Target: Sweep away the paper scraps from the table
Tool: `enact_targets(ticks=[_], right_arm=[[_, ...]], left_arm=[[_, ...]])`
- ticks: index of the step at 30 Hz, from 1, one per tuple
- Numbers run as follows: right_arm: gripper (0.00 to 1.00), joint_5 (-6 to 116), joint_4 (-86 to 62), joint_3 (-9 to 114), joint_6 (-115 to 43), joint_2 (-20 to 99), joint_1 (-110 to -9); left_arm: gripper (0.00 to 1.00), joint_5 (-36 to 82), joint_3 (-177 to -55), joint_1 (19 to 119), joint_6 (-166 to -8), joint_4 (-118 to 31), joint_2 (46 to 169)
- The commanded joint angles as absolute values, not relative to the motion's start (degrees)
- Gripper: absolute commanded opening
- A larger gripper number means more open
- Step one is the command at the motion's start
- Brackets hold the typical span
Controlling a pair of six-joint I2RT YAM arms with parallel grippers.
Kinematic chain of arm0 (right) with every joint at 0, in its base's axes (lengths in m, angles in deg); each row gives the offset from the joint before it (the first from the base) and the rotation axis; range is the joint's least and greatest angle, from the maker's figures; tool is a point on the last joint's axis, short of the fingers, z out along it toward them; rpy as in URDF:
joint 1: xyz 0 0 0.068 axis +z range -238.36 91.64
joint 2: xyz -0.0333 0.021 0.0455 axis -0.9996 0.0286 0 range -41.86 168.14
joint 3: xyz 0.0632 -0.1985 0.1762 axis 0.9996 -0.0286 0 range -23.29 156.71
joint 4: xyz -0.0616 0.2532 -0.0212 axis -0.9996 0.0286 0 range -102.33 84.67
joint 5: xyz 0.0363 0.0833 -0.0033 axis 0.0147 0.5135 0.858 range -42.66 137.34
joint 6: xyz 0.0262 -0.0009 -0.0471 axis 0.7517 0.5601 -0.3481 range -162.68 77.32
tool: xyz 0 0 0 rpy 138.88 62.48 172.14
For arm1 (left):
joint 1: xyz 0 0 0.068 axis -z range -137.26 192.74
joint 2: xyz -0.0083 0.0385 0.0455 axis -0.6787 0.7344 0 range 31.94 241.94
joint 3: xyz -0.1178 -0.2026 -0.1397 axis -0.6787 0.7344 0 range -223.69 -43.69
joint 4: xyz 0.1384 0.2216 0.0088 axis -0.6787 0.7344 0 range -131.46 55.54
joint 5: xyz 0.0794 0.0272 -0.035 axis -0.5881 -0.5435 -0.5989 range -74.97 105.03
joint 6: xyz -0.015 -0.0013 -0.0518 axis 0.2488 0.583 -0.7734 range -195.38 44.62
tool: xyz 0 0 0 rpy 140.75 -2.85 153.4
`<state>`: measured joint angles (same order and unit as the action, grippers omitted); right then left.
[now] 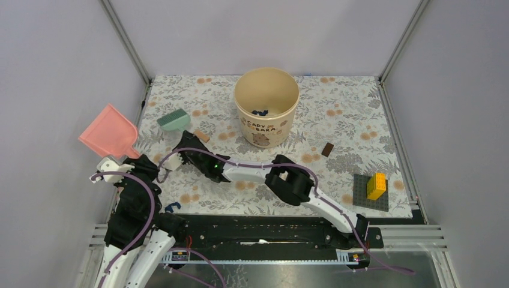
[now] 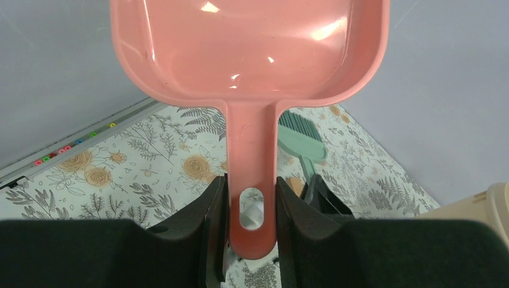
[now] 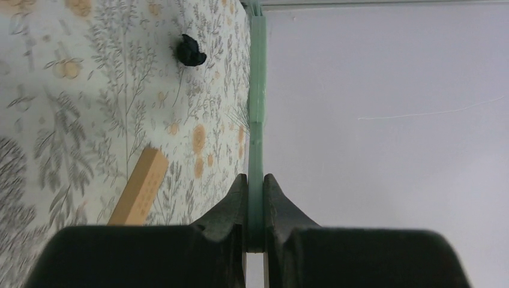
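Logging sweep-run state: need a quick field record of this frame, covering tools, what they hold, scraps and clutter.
left tool: shut on pink dustpan handle, pan raised off the table
right tool: shut on green brush handle
scraps binned: dark bits inside beige bucket
scraps left: one black bit and one dark blue bit on the table
clutter: tan block, brown block, yellow bricks on grey baseplate

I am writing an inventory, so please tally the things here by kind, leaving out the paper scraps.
pink dustpan: 1
green brush: 1
beige bucket: 1
tan block: 1
dark brown block: 1
grey baseplate: 1
yellow brick stack: 1
Total: 7
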<state>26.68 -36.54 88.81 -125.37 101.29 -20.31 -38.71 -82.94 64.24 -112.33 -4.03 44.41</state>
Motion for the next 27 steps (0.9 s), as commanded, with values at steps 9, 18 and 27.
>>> enact_targets(ticks=[9, 18, 27], right_arm=[[0.00, 30.9, -35.8, 106.8, -124.9, 114.2, -23.6], [0.00, 36.7, -29.6, 100.0, -122.7, 109.8, -23.7], [0.00, 38.4, -27.0, 75.3, -121.0, 93.0, -21.0]], left_arm=[[0.00, -36.6, -82.7, 64.7, -110.2, -8.5, 45.1], [0.00, -35.3, -82.4, 64.7, -109.0, -9.8, 46.4], [0.00, -34.8, -82.1, 64.7, -108.5, -10.0, 46.4]])
